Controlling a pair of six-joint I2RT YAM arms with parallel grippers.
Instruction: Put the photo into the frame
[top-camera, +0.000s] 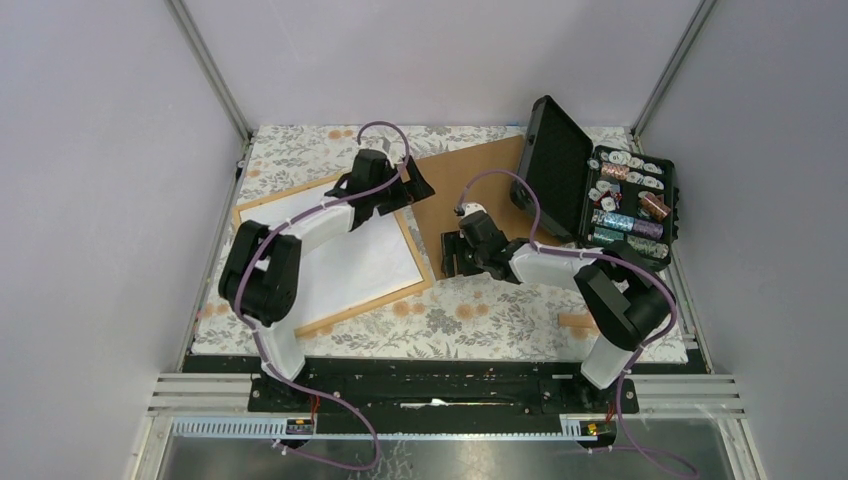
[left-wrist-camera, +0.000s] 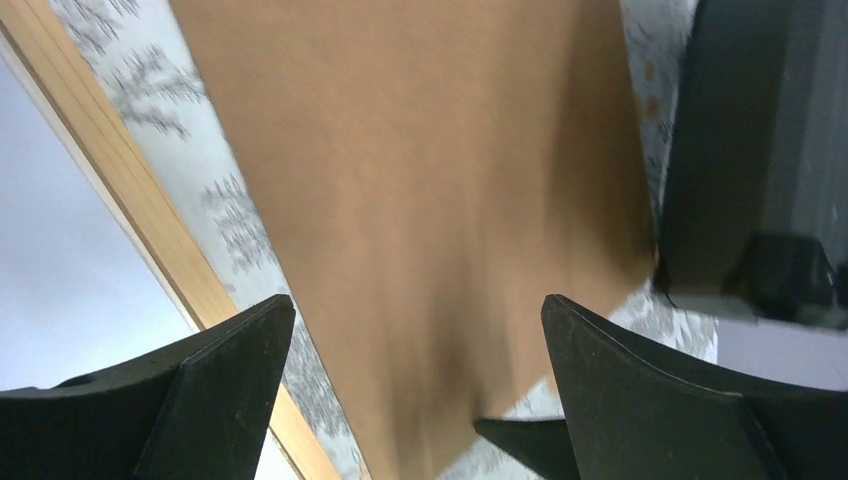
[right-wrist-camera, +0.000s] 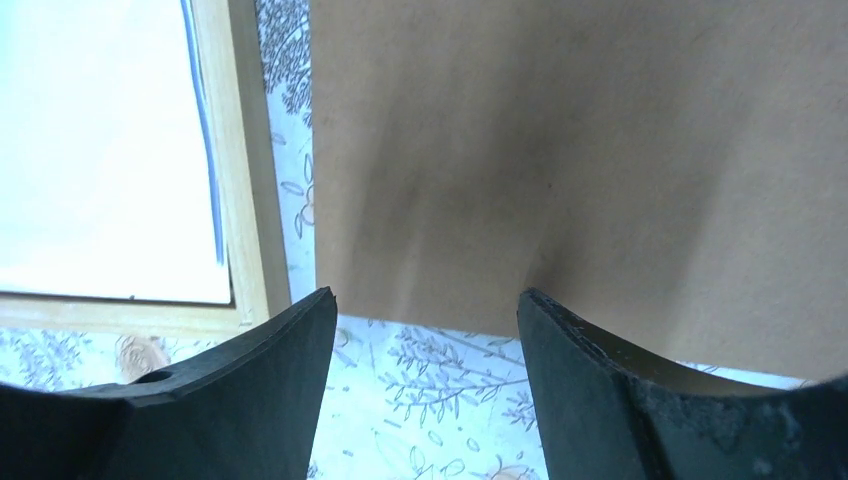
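The frame (top-camera: 370, 307) is a thin light-wood rectangle lying on the left of the table, with a white sheet (top-camera: 350, 260) inside it. The sheet is the photo, lying face down. A plain brown board (top-camera: 470, 170) lies to the right of the frame. My left gripper (top-camera: 405, 185) hovers open between the frame's far corner and the board; its wrist view shows the gripper (left-wrist-camera: 416, 300) with the board (left-wrist-camera: 430, 150) between empty jaws and the frame's moulding (left-wrist-camera: 150, 220) at left. My right gripper (top-camera: 452, 255) is open and empty at the board's near edge (right-wrist-camera: 580, 150), the frame (right-wrist-camera: 245, 150) to its left.
An open black hard case (top-camera: 560, 170) stands at the back right, its tray (top-camera: 630, 200) filled with small rolls and discs. It touches the board's right side (left-wrist-camera: 760, 150). A small wooden piece (top-camera: 580, 320) lies near the right arm's base. A floral cloth (top-camera: 450, 320) covers the table.
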